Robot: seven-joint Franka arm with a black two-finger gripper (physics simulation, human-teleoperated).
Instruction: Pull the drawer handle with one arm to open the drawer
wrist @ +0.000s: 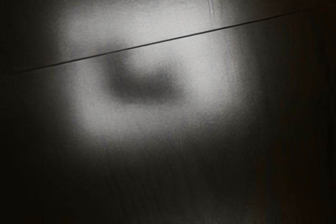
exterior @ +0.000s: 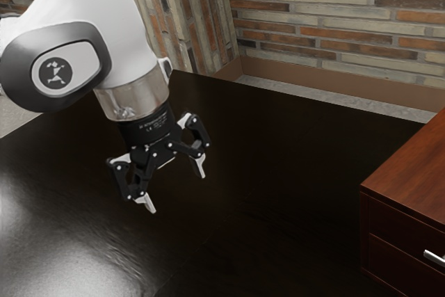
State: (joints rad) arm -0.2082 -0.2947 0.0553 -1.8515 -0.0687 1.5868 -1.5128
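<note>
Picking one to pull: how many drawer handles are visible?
1. A silver drawer handle on the front of the wooden cabinet, at the exterior view's lower right edge; others may lie beyond the frame.

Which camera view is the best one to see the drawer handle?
The exterior view: the silver drawer handle sticks out from the brown cabinet at the view's right edge, partly cut off. The wrist view faces the dark tabletop and a seam, away from the cabinet.

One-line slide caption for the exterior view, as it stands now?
Open gripper hovers above the dark table, far from the drawer handle at the exterior view's right.
</note>
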